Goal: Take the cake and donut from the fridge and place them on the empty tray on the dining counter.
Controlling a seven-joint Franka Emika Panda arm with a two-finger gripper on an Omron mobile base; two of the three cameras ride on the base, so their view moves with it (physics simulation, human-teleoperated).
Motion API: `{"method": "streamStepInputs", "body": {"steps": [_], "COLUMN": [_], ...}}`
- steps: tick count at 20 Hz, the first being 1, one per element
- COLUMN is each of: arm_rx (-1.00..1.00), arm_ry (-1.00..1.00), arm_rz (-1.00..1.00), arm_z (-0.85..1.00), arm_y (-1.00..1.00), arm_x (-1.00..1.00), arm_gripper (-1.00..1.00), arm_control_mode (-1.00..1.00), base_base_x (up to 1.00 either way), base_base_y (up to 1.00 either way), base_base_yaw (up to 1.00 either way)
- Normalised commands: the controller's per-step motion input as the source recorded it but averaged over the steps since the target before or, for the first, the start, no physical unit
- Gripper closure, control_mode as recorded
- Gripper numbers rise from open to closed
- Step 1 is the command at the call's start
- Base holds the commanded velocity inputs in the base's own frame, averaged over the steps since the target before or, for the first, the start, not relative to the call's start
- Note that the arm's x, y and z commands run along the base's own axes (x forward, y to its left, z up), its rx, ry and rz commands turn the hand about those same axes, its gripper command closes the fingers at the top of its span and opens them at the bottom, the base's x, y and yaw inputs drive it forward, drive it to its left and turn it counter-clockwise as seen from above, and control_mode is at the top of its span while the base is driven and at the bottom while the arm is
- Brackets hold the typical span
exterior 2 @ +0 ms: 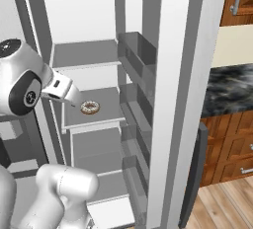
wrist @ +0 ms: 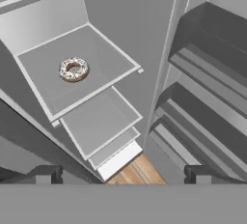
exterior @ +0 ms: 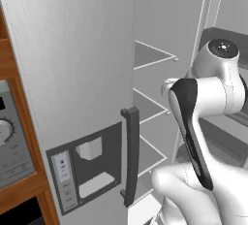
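Hovering my gripper, fingers spread wide, before the open fridge; donut is sitting alone on a shelf.

Wall oven: cut off by the left edge of the left base view. Fridge: top and bottom ran past the frame. Counter: cropped at the right edge of the right base view, its far part behind the fridge door.
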Motion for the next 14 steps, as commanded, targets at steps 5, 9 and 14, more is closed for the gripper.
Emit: {"method": "streamStepInputs", "body": {"steps": [5, 9, 14], "arm_rx": [0.01, 0.04, 0.05], "arm_ry": [0.0, 0.03, 0.13], "arm_rz": [0.05, 0.16, 0.17], "arm_z": [-0.11, -0.09, -0.22], "arm_y": [0.0, -0.01, 0.0], "arm_x": [0.68, 0.57, 0.44], "arm_gripper": [-1.0, -1.0, -1.0], "arm_control_mode": [-1.0, -1.0, -1.0], "base_base_x": [0.0, 0.0, 0.0], "base_base_y": [0.0, 0.0, 0.0], "base_base_yaw": [0.0, 0.0, 0.0]}}
